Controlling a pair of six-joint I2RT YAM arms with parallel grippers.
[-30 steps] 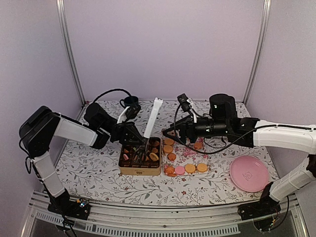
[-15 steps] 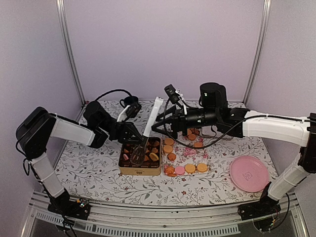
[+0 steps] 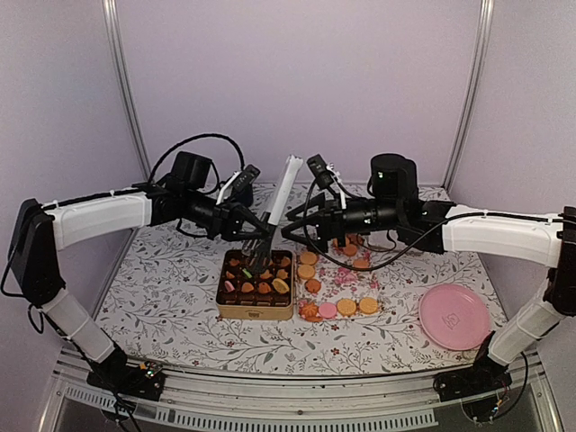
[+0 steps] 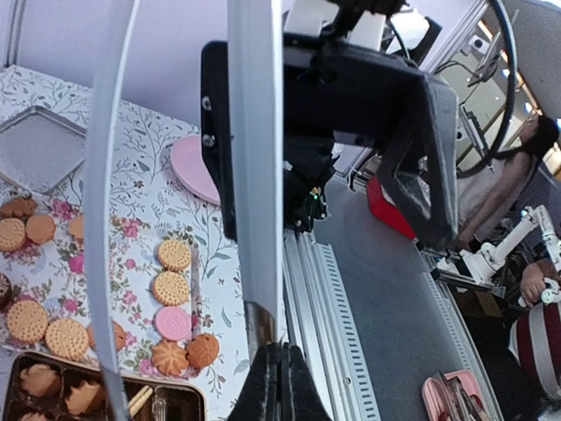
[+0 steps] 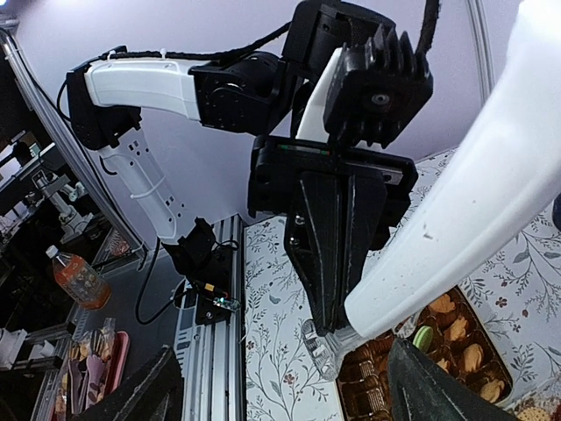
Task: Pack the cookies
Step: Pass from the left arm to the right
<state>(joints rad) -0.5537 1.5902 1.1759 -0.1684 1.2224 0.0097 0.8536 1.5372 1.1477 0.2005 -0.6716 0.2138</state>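
Observation:
My left gripper [image 3: 249,227] is shut on white tongs [image 3: 279,198] and holds them tilted, tips over the open gold tin [image 3: 256,310]. In the left wrist view its fingers [image 4: 280,386] pinch one tong arm [image 4: 254,158]. The tin holds several cookies [image 3: 281,285] in dark cups. More golden-orange cookies [image 3: 307,270] and a pink one [image 3: 328,310] lie on a floral mat to the tin's right; they also show in the left wrist view [image 4: 173,254]. My right gripper [image 3: 292,225] is open and empty, just right of the tongs. In its wrist view [image 5: 294,395] the tongs [image 5: 465,202] and the left gripper [image 5: 342,219] fill the middle.
A large pink plate [image 3: 454,316] lies at the front right. A grey tin lid [image 4: 35,149] lies behind the mat. The two arms meet closely above the tin. The rail edge [image 3: 270,382] runs along the table's front.
The left arm has risen and swung right, lifting the tongs higher over the tin. The right gripper has moved left, close to the tongs.

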